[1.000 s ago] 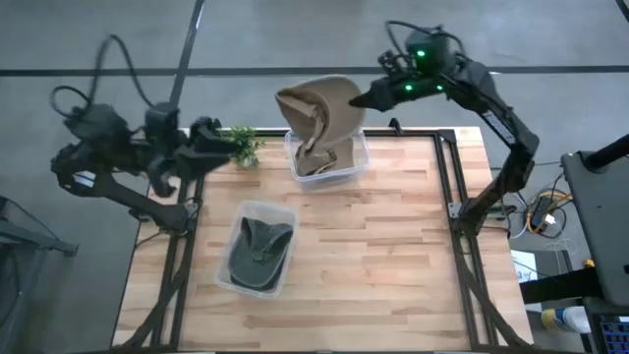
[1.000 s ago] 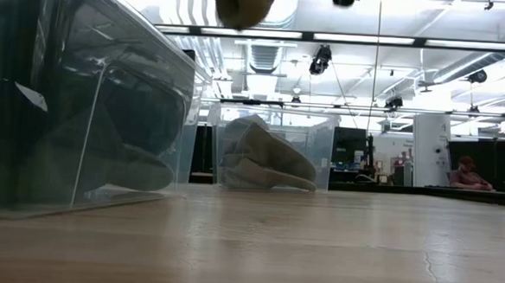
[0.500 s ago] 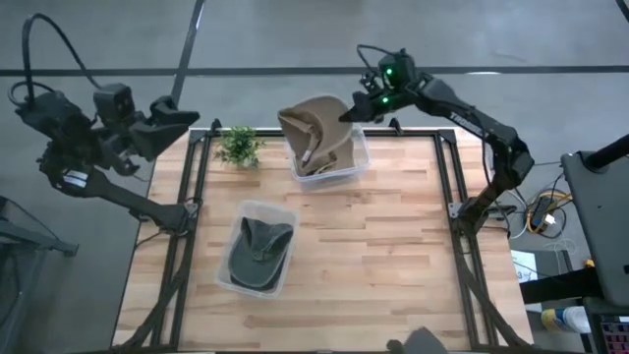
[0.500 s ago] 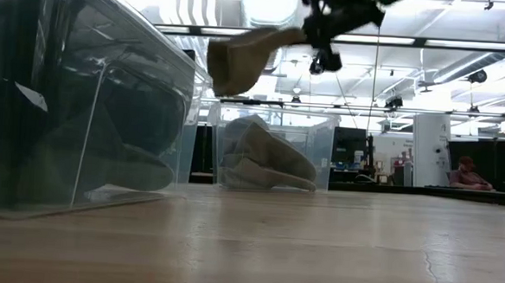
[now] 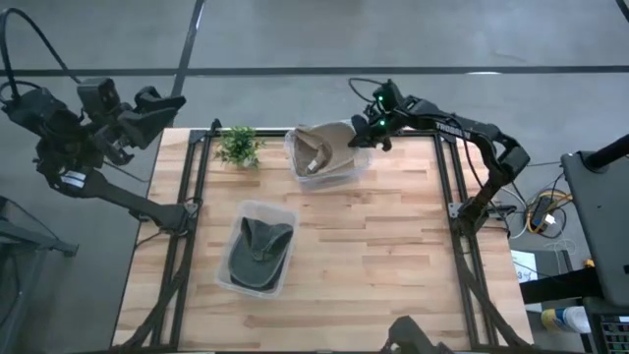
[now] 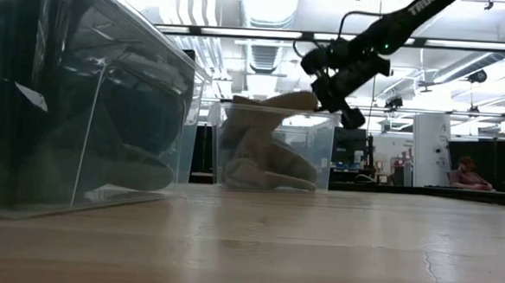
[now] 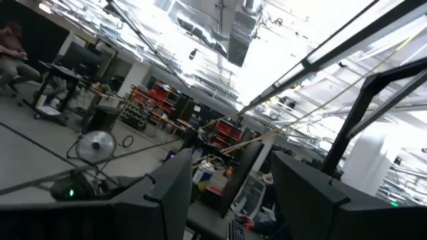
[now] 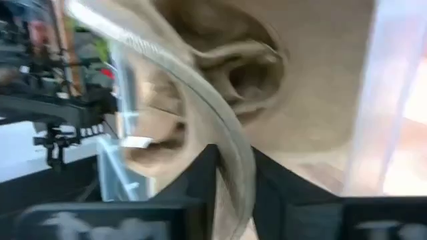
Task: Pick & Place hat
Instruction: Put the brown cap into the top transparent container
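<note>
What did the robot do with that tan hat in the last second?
The right gripper brought the tan hat down from high above into the far clear bin, and is starting to open on it. The left arm drew back off the table. The dark hat and plant stayed put.

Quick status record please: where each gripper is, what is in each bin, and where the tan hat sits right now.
right gripper: at the far bin's rim, starting to open on tan hat
tan hat: partly in far clear bin, brim above the rim
left gripper: off the table's far left corner, open, holding nothing
near clear bin: holds dark hat
small plant: beside far bin
</note>
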`<state>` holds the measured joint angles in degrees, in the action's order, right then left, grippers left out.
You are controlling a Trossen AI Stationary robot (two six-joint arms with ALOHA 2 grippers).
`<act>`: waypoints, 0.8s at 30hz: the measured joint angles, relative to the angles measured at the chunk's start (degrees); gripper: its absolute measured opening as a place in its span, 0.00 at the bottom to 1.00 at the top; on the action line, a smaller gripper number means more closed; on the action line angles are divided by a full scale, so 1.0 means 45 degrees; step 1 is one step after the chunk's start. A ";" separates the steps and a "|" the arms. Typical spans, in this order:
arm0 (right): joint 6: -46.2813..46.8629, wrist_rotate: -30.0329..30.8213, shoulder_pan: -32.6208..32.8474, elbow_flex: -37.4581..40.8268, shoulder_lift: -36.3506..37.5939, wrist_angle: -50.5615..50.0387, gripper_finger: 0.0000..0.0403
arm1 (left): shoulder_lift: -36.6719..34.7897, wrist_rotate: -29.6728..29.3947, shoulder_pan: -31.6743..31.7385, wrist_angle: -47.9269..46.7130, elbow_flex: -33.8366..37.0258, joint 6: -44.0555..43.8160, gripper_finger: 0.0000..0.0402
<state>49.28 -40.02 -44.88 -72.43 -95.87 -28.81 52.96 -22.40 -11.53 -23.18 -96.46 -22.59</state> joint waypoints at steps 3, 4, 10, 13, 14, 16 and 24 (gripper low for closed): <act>-0.0374 0.0098 0.0010 0.0174 -0.0372 -0.0208 0.23 | -0.0058 -0.0032 0.0000 0.0000 0.0003 0.0128 0.49; -0.0396 0.0100 0.0010 0.0181 -0.0508 -0.0189 0.27 | -0.0074 -0.0032 0.0000 0.0001 0.0003 0.0166 0.49; -0.0288 0.0081 -0.0034 -0.0452 -0.0509 -0.0511 0.50 | -0.0277 -0.0032 0.0000 0.0015 -0.0001 0.0329 0.49; -0.0622 0.0061 -0.0147 -0.1330 -0.0311 -0.1605 0.56 | -0.0344 -0.0022 0.0000 0.0010 -0.0001 0.0461 0.49; -0.0844 0.0104 -0.0158 -0.1659 -0.0266 -0.2170 0.57 | -0.0357 -0.0022 0.0000 0.0010 -0.0001 0.0492 0.49; -0.1307 0.0400 -0.0158 -0.2361 -0.0176 -0.3376 0.58 | -0.0405 -0.0017 0.0000 -0.0029 -0.0001 0.0553 0.49; -0.3539 0.2637 0.0169 -0.4799 -0.0041 -0.5516 0.55 | -0.0614 -0.0003 0.0000 -0.0141 0.0004 0.0865 0.49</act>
<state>33.36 -28.16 -44.12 -94.03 -96.05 -53.64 50.19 -22.41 -11.53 -23.81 -96.44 -18.69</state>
